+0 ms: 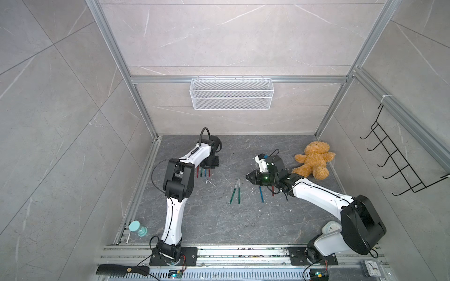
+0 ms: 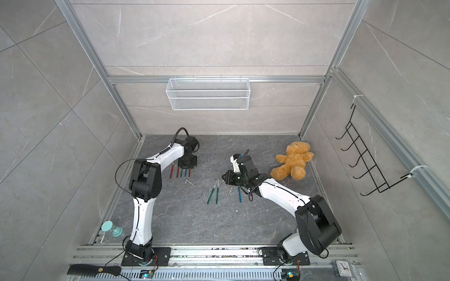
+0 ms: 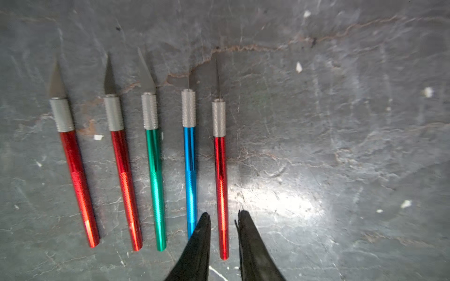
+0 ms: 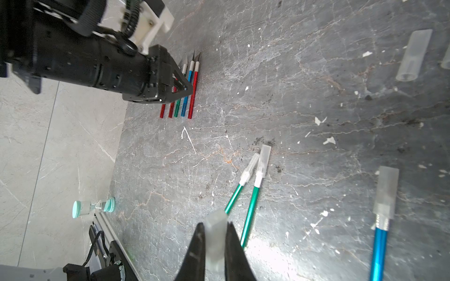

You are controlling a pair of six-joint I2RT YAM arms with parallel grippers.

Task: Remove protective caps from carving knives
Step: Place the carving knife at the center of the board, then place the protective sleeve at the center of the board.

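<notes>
Two green knives inside caps.

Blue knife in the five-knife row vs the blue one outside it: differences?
The row's blue-handled metal knife shows a bare blade; the outside blue-handled knife wears a translucent plastic cap. The row knife lies parallel to its neighbours; the outside one lies apart. Shared: blue handle, grey collar.

Frosted grey-clear cap sits between your right pincer's black fingers; at your left pincer, knives run red, red, green, blue, red, knurled silver collars, on veined dark-grey slab
</notes>
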